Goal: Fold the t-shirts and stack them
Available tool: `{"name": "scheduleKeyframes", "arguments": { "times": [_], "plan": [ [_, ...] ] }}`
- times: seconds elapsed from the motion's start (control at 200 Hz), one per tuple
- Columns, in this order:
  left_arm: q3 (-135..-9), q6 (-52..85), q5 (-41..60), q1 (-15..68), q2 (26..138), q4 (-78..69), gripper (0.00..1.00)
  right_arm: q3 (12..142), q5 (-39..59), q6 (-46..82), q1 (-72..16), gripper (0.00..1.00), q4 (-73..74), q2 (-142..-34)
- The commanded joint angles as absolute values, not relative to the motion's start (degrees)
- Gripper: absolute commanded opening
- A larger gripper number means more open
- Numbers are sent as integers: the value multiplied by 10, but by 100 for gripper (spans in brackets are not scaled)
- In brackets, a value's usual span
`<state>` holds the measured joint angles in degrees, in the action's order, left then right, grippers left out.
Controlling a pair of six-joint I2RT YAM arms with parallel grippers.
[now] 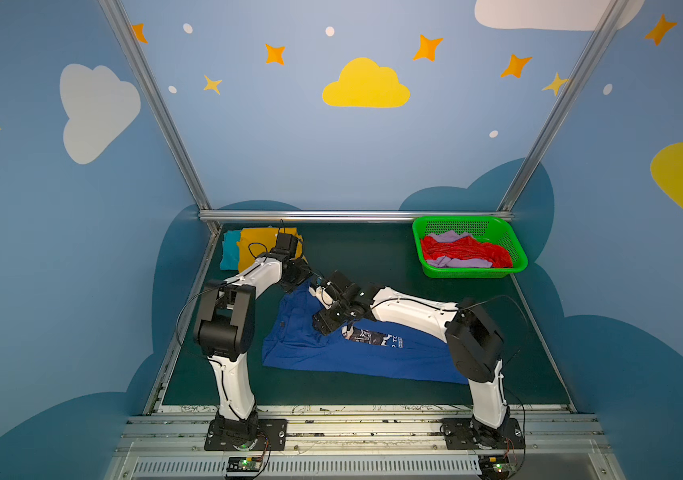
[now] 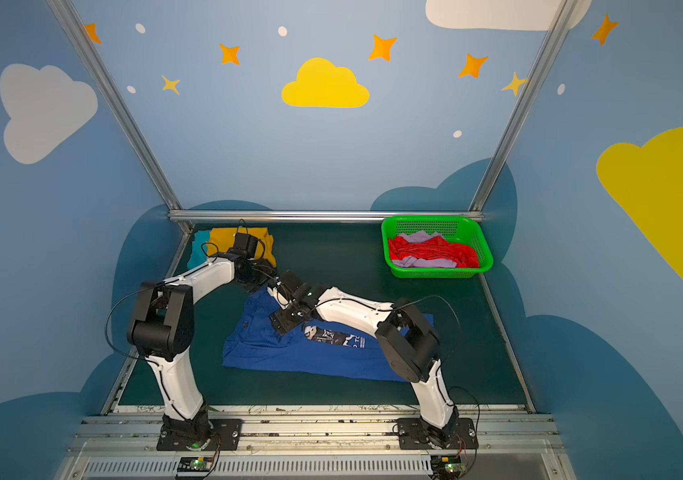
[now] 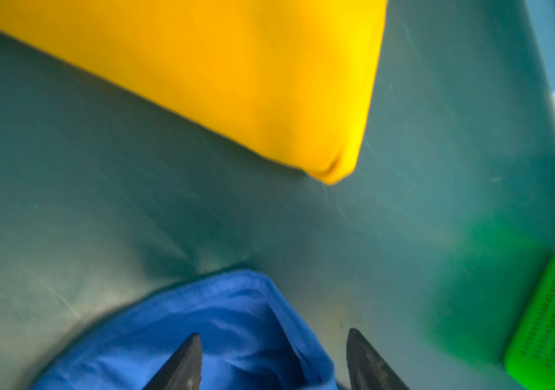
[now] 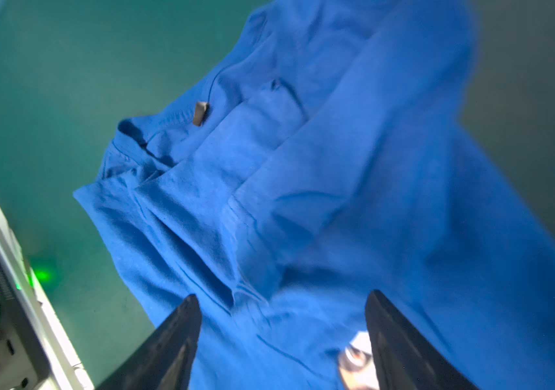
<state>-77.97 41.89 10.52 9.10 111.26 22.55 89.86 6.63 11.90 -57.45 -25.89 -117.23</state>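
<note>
Green table: big work spot.
Blue shirt: spread in middle, near edge flat, far-left part bunched; looks part folded.
Basket: far right corner, holds red shirt and lilac shirt, likely waiting for turn.
Yellow shirt: folded on teal shirt, far left; looks like done pile.
Left gripper: over blue sleeve end, jaws apart, pinching nothing.
Right gripper: over bunched blue cloth, jaws wide, empty.

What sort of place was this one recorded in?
Likely a purpose-built robot booth, not a home: painted cloud-and-star walls, a metal frame, and two arms bolted to a rail.
</note>
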Motion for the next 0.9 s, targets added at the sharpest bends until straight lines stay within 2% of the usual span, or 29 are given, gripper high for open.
{"name": "scheduleKeyframes", "arguments": {
  "times": [0.0, 0.175, 0.245, 0.285, 0.346, 0.381, 0.631, 0.891],
  "plan": [
    [-787, 425, 117, 85, 1116, 211, 68, 906, 96, 108, -577, 77, -282, -1191],
    [-813, 427, 141, 84, 1150, 202, 64, 894, 105, 109, -590, 77, -260, -1211],
    [-822, 430, 147, 85, 1159, 195, 62, 900, 104, 113, -594, 70, -251, -1224],
    [-826, 432, 150, 84, 1164, 194, 62, 904, 101, 119, -595, 55, -247, -1230],
    [-837, 432, 155, 85, 1170, 193, 62, 913, 99, 126, -594, 15, -246, -1236],
    [-843, 431, 155, 84, 1173, 197, 62, 922, 95, 128, -594, 0, -250, -1239],
    [-837, 426, 130, 80, 1137, 232, 61, 946, 114, 97, -595, 0, -319, -1182],
    [-794, 443, 75, 77, 1065, 285, 62, 890, 147, 80, -606, 0, -370, -1092]
  ]
}}
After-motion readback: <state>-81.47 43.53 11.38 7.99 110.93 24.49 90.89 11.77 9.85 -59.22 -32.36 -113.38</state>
